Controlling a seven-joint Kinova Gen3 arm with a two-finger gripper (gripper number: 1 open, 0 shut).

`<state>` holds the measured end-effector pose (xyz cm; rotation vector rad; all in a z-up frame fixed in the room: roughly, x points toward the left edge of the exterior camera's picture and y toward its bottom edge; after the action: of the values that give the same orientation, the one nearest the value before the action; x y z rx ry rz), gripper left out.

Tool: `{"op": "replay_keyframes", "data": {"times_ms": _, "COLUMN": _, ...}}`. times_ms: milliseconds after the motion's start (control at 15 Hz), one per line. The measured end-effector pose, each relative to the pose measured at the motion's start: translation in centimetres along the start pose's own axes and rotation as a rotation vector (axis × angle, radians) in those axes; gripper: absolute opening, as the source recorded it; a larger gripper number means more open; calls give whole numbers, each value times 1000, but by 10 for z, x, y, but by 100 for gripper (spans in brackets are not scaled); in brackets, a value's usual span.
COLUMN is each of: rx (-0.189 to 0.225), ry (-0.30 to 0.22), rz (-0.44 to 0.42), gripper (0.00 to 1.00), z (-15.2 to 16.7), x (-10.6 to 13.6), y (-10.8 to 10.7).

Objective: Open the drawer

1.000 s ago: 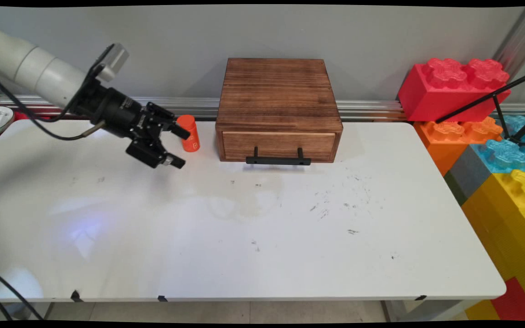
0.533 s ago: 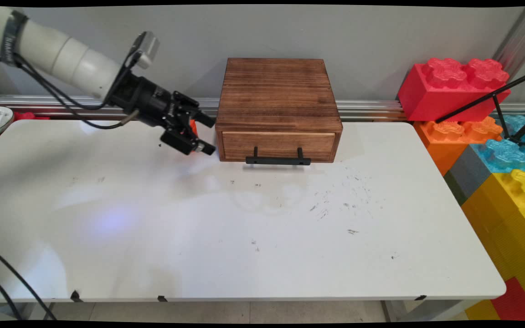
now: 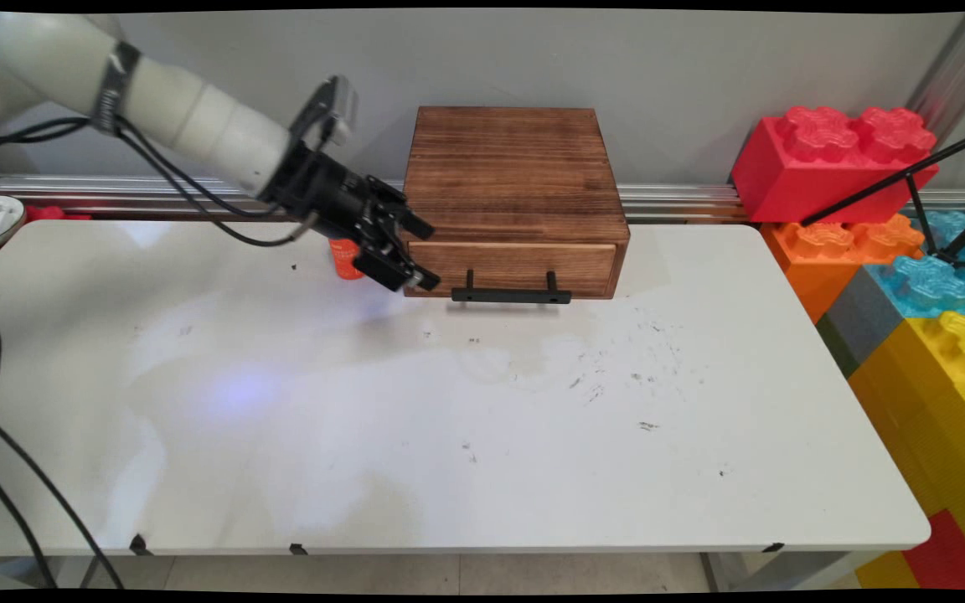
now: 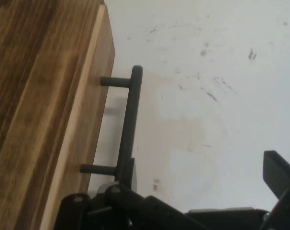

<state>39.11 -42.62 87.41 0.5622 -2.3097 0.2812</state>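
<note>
Main view: the white arm reaches in from the upper left, and its black two-finger end effector hangs just in front of the left end of the dark wooden box, which stands at the back of the white table. The two fingers are spread wide apart, one near the box's upper front edge and the other low by the left end of the black bar handle. That handle sits on the box's pale drawer front, and the drawer looks closed. A small orange cylindrical bottle stands on the table just left of the box and is mostly hidden behind the end effector. Large toy building bricks in red, orange, blue and yellow are stacked off the table's right side.

Hand view: the wooden box fills the left side, with the black bar handle running down from its pale drawer front. The end effector is open wide; one finger lies close beside the handle's near end, possibly touching it, and the other finger stands well apart over the bare, scuffed table.
</note>
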Motion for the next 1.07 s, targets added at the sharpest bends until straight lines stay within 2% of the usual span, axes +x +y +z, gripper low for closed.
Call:
{"op": "replay_keyframes", "data": {"times_ms": 667, "rx": 40, "ry": -163, "rz": 90, "gripper": 100, "z": 98, "x": 28, "y": -3}}
{"op": "replay_keyframes", "data": {"times_ms": 1067, "rx": 61, "ry": -220, "rz": 140, "gripper": 100, "z": 138, "x": 41, "y": -7}}
